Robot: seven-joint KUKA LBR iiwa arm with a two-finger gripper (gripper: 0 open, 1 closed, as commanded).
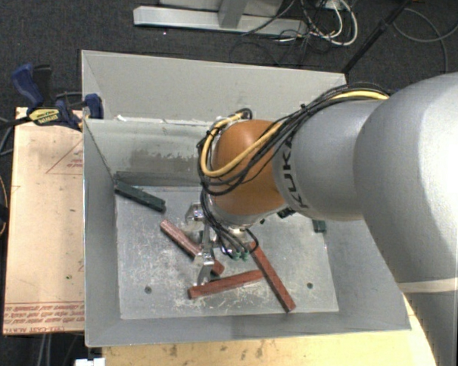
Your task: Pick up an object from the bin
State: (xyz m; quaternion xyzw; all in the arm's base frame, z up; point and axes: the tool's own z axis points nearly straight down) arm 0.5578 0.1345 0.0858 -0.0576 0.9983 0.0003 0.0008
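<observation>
While claw sits over red-brown bar, opening unreadable | bin floor scuffed | dark carpet

Grey metal bin, floor scuffed and dusty. Dark grey flat bar at back-left, near the back wall. Three reddish-brown flat sticks mid-floor: left stick diagonal, front stick near level, right stick diagonal, meeting the front stick's right end.
</observation>
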